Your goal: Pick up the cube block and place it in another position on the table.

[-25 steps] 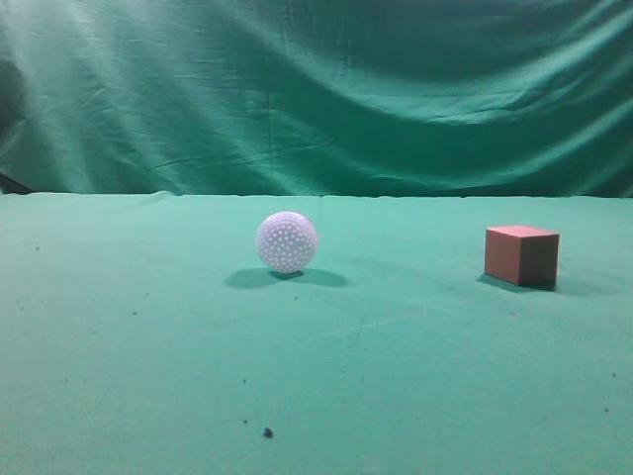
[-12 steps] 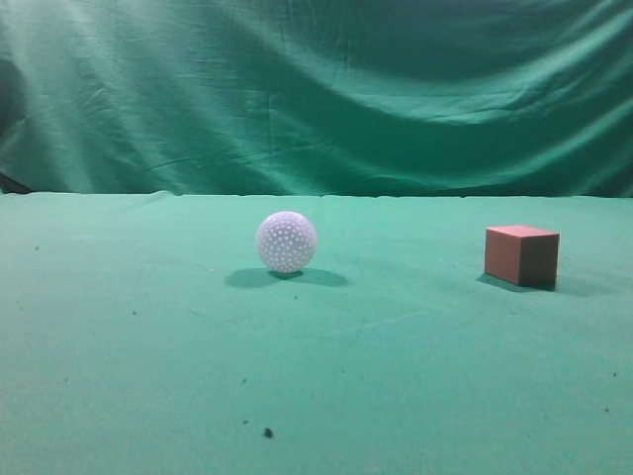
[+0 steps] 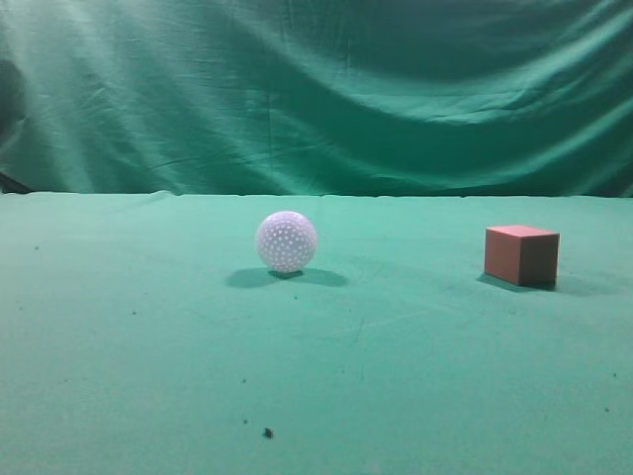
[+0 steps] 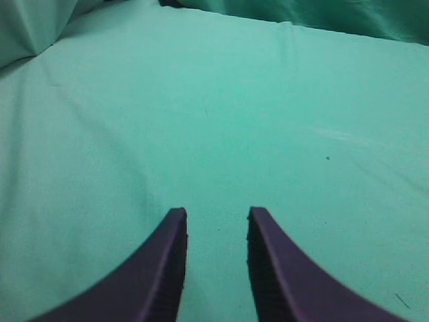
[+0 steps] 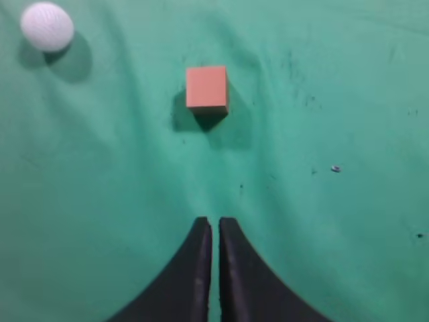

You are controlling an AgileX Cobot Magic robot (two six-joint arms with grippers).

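The reddish-brown cube block (image 3: 521, 255) rests on the green table (image 3: 316, 376) at the right. In the right wrist view the cube block (image 5: 206, 88) lies ahead of my right gripper (image 5: 215, 223), which is shut and empty, well short of it. My left gripper (image 4: 216, 215) is open and empty over bare green cloth (image 4: 221, 114); no task object shows in that view. Neither gripper shows in the exterior view.
A white dimpled ball (image 3: 287, 241) sits near the table's middle, left of the cube; it also shows at the top left of the right wrist view (image 5: 47, 26). A draped green curtain (image 3: 316, 89) closes the back.
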